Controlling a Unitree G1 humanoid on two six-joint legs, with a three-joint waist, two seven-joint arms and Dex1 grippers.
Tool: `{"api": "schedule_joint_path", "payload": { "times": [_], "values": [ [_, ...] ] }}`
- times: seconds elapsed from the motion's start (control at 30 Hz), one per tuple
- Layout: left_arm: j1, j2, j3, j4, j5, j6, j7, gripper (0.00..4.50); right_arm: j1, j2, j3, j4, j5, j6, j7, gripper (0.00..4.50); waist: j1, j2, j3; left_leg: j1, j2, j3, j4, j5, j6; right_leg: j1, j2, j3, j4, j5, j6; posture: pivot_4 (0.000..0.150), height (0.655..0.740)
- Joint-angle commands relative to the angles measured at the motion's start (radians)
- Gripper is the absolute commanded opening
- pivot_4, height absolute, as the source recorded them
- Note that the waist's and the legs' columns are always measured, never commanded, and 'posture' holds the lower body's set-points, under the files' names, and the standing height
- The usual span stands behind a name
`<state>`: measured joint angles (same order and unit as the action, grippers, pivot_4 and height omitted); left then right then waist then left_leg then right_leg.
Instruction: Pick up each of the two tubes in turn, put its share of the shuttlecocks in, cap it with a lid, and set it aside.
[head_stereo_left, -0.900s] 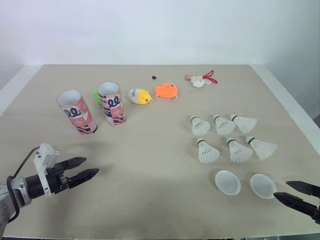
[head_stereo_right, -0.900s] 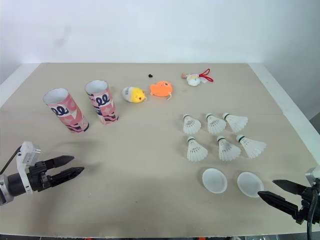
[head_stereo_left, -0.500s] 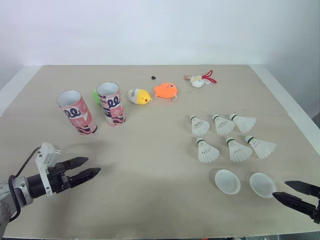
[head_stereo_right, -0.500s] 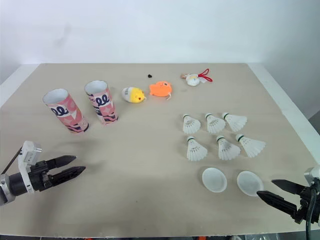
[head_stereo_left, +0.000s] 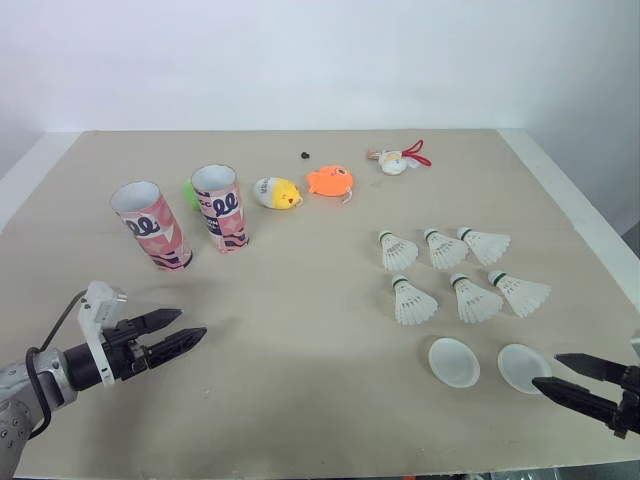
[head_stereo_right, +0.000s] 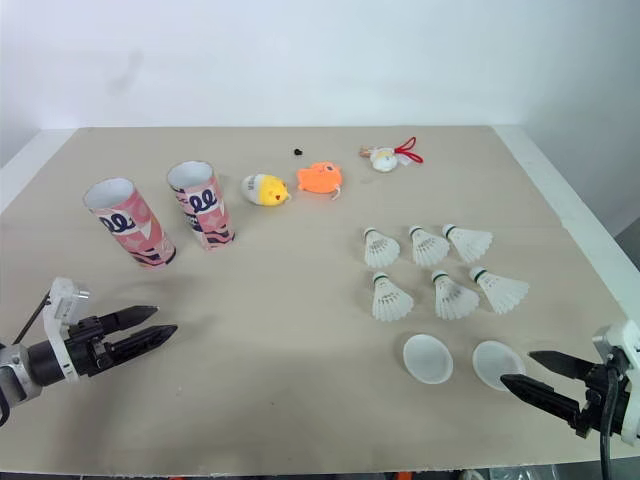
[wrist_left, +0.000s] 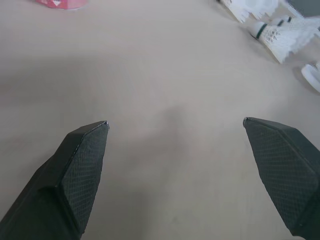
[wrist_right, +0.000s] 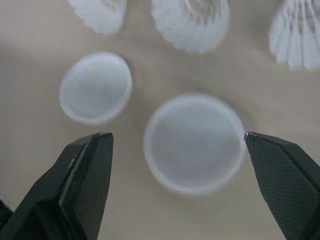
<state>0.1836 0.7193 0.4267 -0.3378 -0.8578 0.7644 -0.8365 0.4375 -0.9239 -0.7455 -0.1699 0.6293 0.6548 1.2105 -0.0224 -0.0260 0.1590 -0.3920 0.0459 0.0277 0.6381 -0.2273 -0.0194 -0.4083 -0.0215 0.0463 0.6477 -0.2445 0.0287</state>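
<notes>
Right hand (head_stereo_right: 516, 366) spread wide near table (head_stereo_right: 300, 440) front edge, beside lid (head_stereo_right: 493, 364).

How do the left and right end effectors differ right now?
Left end effector sits in front of the left tube, with bare table between its fingers in its wrist view; right end effector sits by the right lid, which is framed between its fingers. Left end effector points toward the table's right side; right end effector points toward its left. Shared: both open, both holding nothing.
</notes>
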Motion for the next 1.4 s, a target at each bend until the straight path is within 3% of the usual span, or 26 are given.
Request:
{"api": "schedule_joint_path", "payload": {
  "times": [0.03,0.23,0.47,0.6,0.77,1.03,1.4],
  "values": [
    [-0.061,-0.031,0.051,0.017,-0.033,0.001,0.078,4.48,-0.09,-0.024,0.004,-0.119,0.104,0.056,-0.028,4.48,0.0,0.0,0.0,0.0,0.0,0.0,0.0,0.0,0.0,0.0,0.0,0.0,0.0,0.001,0.0,0.15,0.74],
    [-0.147,-0.082,0.132,0.08,-0.194,0.042,0.116,4.48,-0.247,-0.018,0.119,-0.289,0.237,0.143,-0.098,4.48,0.0,-0.003,0.0,0.0,0.002,-0.001,0.002,0.0,0.0,0.0,0.003,0.0,0.001,0.002,-0.001,0.15,0.74],
    [-0.056,-0.149,0.16,-0.055,-0.194,-0.021,0.161,4.48,-0.567,0.061,0.395,-0.432,0.465,0.242,-0.234,4.48,-0.001,-0.008,0.0,-0.001,0.002,-0.001,0.002,-0.002,-0.001,0.0,0.004,0.002,0.001,0.003,0.004,0.15,0.74],
    [0.057,-0.203,0.198,-0.157,-0.152,-0.097,0.204,4.48,-0.838,0.2,0.672,-0.38,0.352,0.276,-0.378,4.48,-0.013,-0.009,0.0,0.0,0.004,0.001,0.002,-0.002,-0.001,-0.001,0.005,0.004,0.001,0.004,-0.001,0.15,0.74],
    [0.107,-0.242,0.237,-0.174,-0.022,-0.225,0.287,4.48,-1.069,0.399,0.787,-0.215,0.282,0.308,-0.55,4.48,-0.007,-0.01,0.0,0.0,0.005,0.001,0.003,0.0,-0.001,-0.002,0.006,0.003,0.002,0.005,-0.003,0.15,0.74],
    [0.117,-0.217,0.182,-0.029,0.288,-0.388,0.382,4.48,-1.138,0.513,0.885,-0.113,0.088,0.213,-0.606,4.48,-0.001,-0.011,-0.001,-0.004,0.004,0.001,0.002,-0.001,-0.001,-0.005,0.005,0.002,0.002,0.008,-0.005,0.15,0.74],
    [-0.102,-0.148,0.04,0.167,0.373,-0.402,0.306,4.48,-1.074,0.559,0.879,-0.163,0.025,0.187,-0.635,4.48,-0.001,-0.011,-0.001,-0.013,0.006,0.001,0.003,-0.001,-0.001,-0.014,0.007,0.002,0.003,0.011,-0.006,0.15,0.74]
  ]
}}
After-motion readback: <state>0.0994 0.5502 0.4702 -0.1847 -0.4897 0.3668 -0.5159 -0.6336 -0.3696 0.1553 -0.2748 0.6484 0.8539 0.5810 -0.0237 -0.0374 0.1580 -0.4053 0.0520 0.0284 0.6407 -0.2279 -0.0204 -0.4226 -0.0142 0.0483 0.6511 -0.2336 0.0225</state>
